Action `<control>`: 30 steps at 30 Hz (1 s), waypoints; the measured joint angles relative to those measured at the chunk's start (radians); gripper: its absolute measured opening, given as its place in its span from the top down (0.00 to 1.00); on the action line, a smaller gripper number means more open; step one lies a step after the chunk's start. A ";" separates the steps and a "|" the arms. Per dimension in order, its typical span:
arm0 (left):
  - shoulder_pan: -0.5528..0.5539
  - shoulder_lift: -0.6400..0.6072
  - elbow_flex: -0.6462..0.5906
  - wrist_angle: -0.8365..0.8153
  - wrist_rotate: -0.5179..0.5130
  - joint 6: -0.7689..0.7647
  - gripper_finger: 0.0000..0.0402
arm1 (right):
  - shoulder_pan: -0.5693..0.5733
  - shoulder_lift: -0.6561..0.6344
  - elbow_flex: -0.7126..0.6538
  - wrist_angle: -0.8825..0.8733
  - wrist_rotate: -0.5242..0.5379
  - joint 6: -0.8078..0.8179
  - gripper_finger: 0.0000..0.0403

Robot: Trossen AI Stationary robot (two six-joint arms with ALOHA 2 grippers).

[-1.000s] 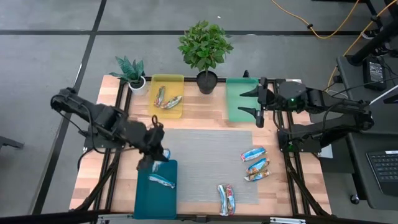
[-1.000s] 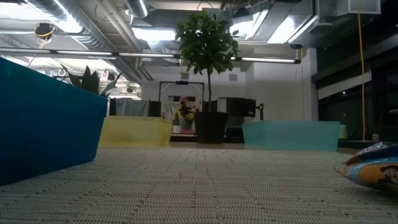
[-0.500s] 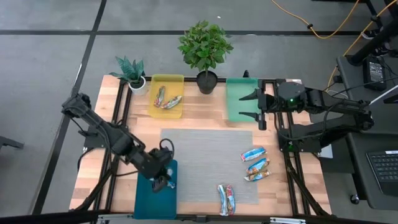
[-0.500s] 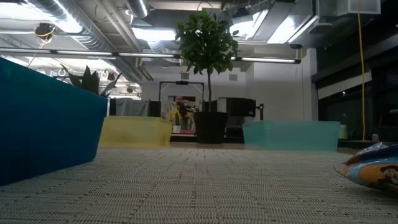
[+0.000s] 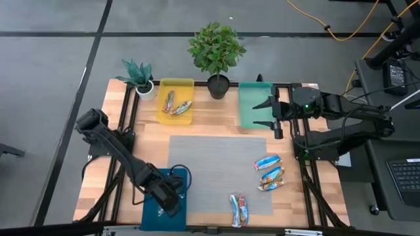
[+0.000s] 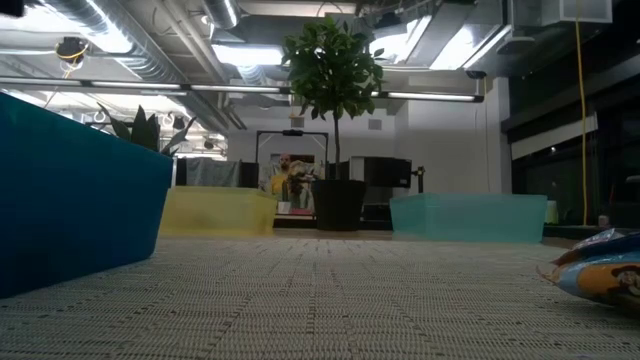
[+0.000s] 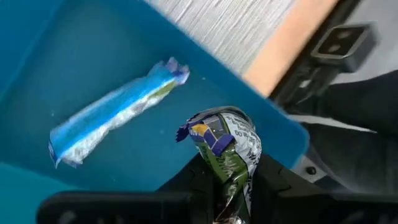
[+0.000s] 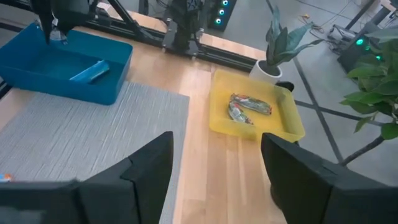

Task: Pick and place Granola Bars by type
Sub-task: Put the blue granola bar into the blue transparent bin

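Note:
My left gripper (image 5: 172, 196) hangs over the blue tray (image 5: 152, 213) at the table's near left, shut on a granola bar (image 7: 225, 146) in a shiny green, blue and white wrapper. A light blue bar (image 7: 115, 112) lies flat on that tray's floor. Two more bars (image 5: 176, 105) lie in the yellow tray (image 5: 186, 84) at the far side. Several bars (image 5: 269, 174) rest on the grey mat's right part, and others (image 5: 239, 210) at its near edge. My right gripper (image 5: 270, 115) stands open over the green tray (image 5: 252, 98). My left gripper pinches the bar's upper end (image 7: 229, 186) between its two fingers (image 7: 273, 186), which slant down from the table's far left. The bar's other end (image 7: 214, 124) juts out past the fingertips above the tray floor, beside the light blue bar.
A large potted plant (image 5: 217, 52) and a small one (image 5: 139, 77) stand at the far edge. The grey mat (image 5: 210, 170) covers the table's middle. In the low view the blue tray's wall (image 6: 70, 190) rises at the left.
My left gripper has travelled toward the near edge and down over the blue tray, rolling its wrist, and has stayed shut on the bar. My right gripper has only turned a little in place.

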 joint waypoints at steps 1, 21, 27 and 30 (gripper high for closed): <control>0.000 0.011 0.000 -0.005 0.013 -0.012 0.88 | 0.000 0.000 0.000 0.000 0.000 -0.002 0.39; 0.000 0.152 0.000 -0.059 0.158 -0.092 0.88 | 0.000 0.000 0.000 0.000 0.000 -0.004 0.39; 0.000 0.153 0.000 -0.060 0.154 -0.092 0.88 | 0.000 0.000 0.000 0.000 0.000 -0.002 0.39; 0.000 0.153 0.000 -0.061 0.154 -0.101 0.86 | 0.000 0.000 0.000 0.000 0.000 -0.002 0.39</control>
